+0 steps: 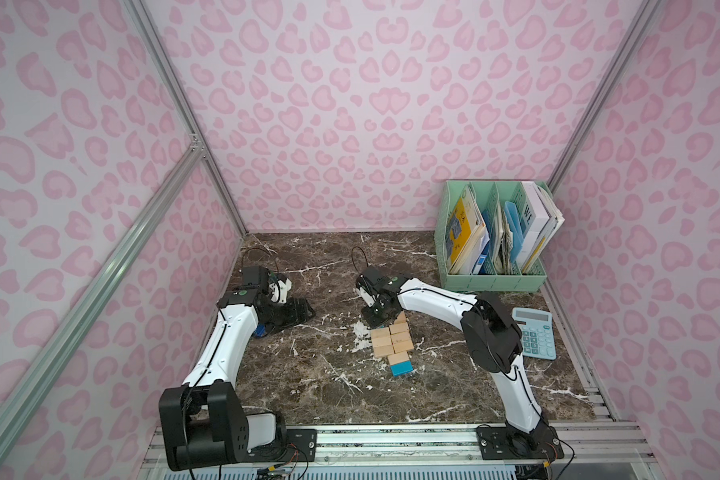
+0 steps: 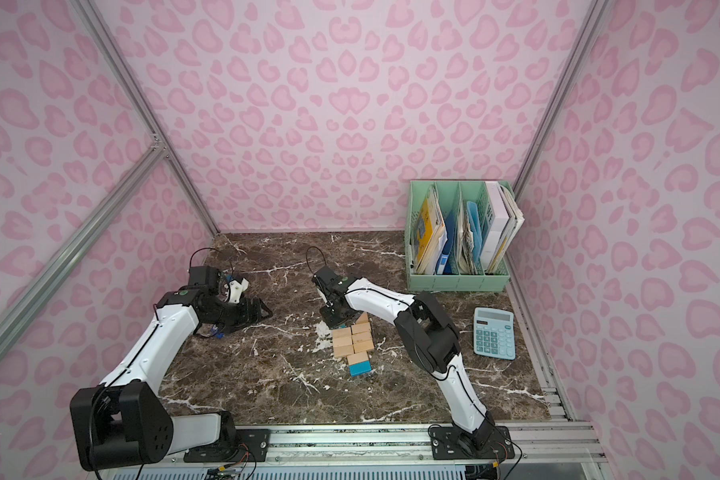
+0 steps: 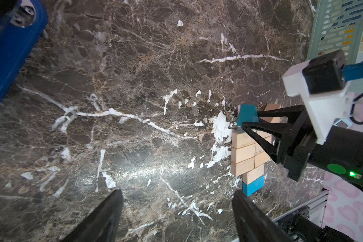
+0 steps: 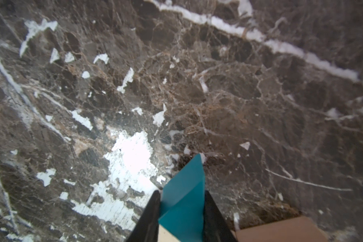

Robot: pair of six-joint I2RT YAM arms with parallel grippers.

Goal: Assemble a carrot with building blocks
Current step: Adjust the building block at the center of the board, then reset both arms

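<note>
The carrot lies flat mid-table: a two-wide body of light-wood building blocks narrowing to one tan block and a blue end block. At its far end my right gripper is shut on the blue triangle, held low by the left column's end block. A tan triangle sits beside it, partly hidden by the fingers. My left gripper rests open and holds nothing, well left of the carrot.
A light-blue calculator lies right of the carrot, behind the right arm's elbow. A green file organiser full of papers stands at the back right corner. Patterned walls close in the table on three sides.
</note>
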